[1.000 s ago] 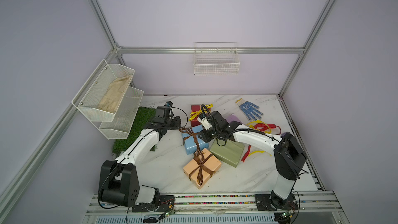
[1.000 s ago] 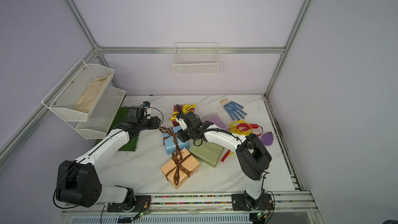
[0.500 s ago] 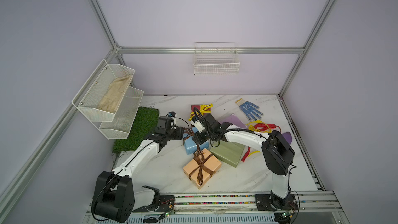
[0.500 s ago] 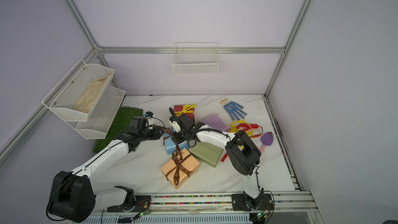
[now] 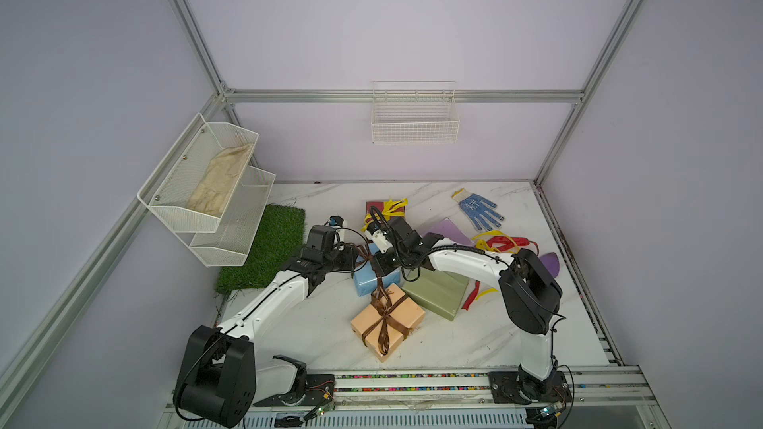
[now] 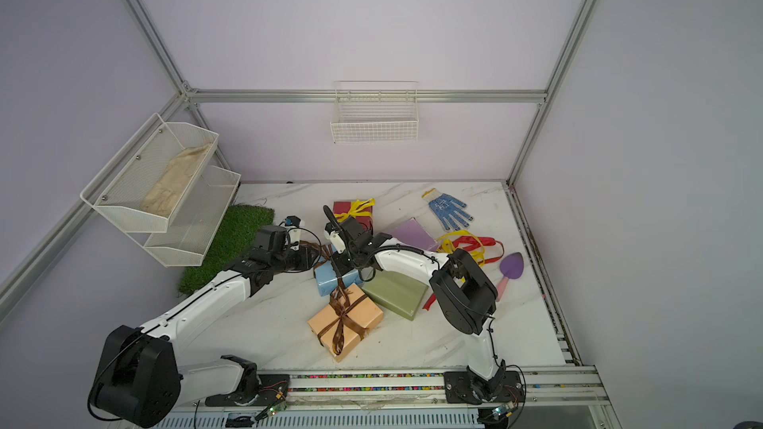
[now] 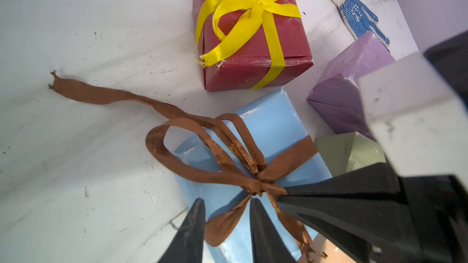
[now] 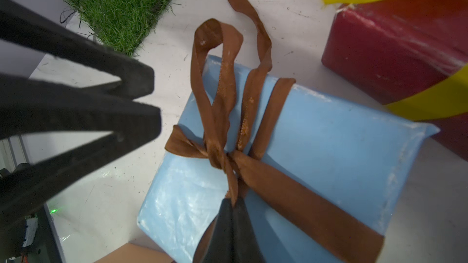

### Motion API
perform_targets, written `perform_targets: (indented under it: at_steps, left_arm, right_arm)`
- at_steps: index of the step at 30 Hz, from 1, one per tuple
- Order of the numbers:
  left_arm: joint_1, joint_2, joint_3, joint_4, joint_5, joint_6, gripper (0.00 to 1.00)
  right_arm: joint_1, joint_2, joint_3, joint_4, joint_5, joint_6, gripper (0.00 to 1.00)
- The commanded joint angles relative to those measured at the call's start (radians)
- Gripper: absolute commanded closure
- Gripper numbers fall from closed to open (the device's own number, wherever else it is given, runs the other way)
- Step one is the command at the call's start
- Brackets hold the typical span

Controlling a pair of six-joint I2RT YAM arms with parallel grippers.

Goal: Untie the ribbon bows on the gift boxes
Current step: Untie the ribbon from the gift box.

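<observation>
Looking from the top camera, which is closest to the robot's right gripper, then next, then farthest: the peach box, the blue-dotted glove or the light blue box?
1. light blue box: directly beneath the right gripper.
2. peach box: just beyond it, toward the robot's bases.
3. blue-dotted glove: far back on the right, near the rear wall.

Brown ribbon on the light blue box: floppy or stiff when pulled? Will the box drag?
Likely floppy: the brown ribbon sags in loose loops, tail limp on the table. Sheen suggests it may slip. Nothing visibly pins the light blue box, so the right gripper pulling could drag it.
</observation>
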State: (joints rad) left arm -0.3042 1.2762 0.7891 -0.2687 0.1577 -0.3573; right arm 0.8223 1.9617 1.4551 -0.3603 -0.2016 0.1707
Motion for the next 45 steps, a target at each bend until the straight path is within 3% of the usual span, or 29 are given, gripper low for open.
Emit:
perform_targets:
  at_steps: [1, 16, 25, 29, 33, 39, 45]
  left_arm:
    - [-0.022, 0.02, -0.034, 0.05, 0.015, -0.008, 0.71]
    - [-0.058, 0.086, -0.028, 0.08, -0.008, -0.032, 0.73]
    - [-0.079, 0.115, -0.015, 0.087, -0.002, -0.034, 0.74]
    - [-0.084, 0.113, -0.017, 0.087, -0.008, -0.035, 0.74]
    - [-0.084, 0.106, -0.015, 0.086, -0.022, -0.032, 0.74]
    - [-0.084, 0.092, 0.005, 0.084, 0.001, -0.031, 0.74]
    - [-0.085, 0.101, 0.025, 0.082, 0.029, -0.025, 0.73]
  right_arm:
    - [0.008, -0.043, 0.032, -0.048, 0.027, -0.018, 1.0]
    - [0.008, -0.195, -0.002, -0.184, 0.11, -0.093, 1.0]
    - [0.007, -0.182, -0.003, -0.2, 0.112, -0.108, 1.0]
    - [0.005, -0.214, -0.019, -0.237, 0.216, -0.136, 1.0]
    - [-0.046, -0.286, -0.057, -0.273, 0.334, -0.149, 1.0]
    - [-0.188, -0.429, -0.13, -0.29, 0.347, -0.136, 1.0]
    - [-0.215, -0.49, -0.168, -0.333, 0.383, -0.144, 1.0]
